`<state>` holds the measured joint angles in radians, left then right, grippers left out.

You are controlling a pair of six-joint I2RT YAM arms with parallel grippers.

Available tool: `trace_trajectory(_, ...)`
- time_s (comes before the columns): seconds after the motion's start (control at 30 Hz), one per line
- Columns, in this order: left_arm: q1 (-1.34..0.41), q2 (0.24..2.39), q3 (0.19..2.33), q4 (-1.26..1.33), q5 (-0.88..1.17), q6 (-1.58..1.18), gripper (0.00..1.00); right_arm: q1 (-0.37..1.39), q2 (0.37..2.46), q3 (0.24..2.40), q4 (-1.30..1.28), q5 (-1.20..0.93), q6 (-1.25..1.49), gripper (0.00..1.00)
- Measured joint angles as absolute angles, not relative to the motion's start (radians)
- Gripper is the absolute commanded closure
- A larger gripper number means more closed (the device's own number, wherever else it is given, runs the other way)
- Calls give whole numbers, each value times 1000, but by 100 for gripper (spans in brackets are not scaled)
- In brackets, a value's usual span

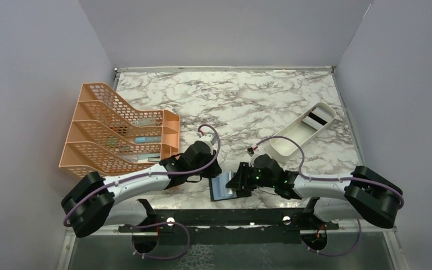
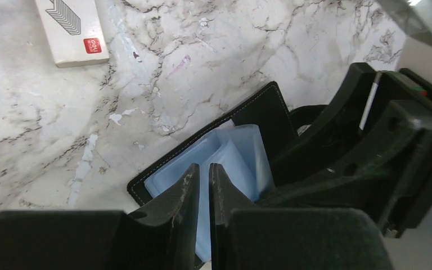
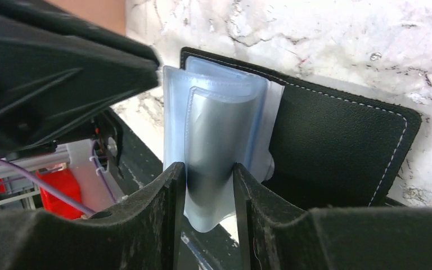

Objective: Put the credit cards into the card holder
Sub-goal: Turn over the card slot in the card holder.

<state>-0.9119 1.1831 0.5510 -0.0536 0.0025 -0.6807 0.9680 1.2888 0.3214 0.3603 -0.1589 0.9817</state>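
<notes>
Card holder (image 1: pixel 223 187) lies open at the worktop's (image 1: pixel 230 101) near edge. The right gripper (image 3: pixel 209 180) jaws pinch its bowed plastic sleeves (image 3: pixel 219 107); the left gripper (image 2: pixel 203 180) jaws are nearly together, grip unclear. Pull too hard and the sleeves could tear, or the holder could slide off the edge.

The left arm (image 1: pixel 140 181) and right arm (image 1: pixel 320 184) closely flank the card holder (image 1: pixel 223 188). An orange rack (image 1: pixel 118 132) blocks the left, a white tray (image 1: pixel 292 138) the right; the desk's (image 1: pixel 230 101) far middle lies free.

Plain grey walls (image 1: pixel 34 84) box this lab's marble table (image 1: pixel 230 101)
</notes>
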Motion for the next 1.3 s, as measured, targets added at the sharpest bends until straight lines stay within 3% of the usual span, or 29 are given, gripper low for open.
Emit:
trace_trajectory(0.33,-912,1381,576,16,63,-711,91,934,1235,302,358,-177,966,59)
trace_trajectory(0.47,-912,1392,576,37,93,-722,91,933,1227,303,323,-173,950,54)
trace_trajectory(0.63,-912,1391,577,60,119,-730,89,932,1151,336,152,-101,917,47)
trace_trajectory(0.8,-912,1393,578,88,150,-741,87,932,1057,394,-35,-4,881,46)
trace_trajectory(1.0,-912,1432,582,153,199,-756,82,929,970,447,-191,46,845,53)
trace_trajectory(1.3,-914,1523,643,206,242,-768,81,929,904,451,-157,-48,828,68)
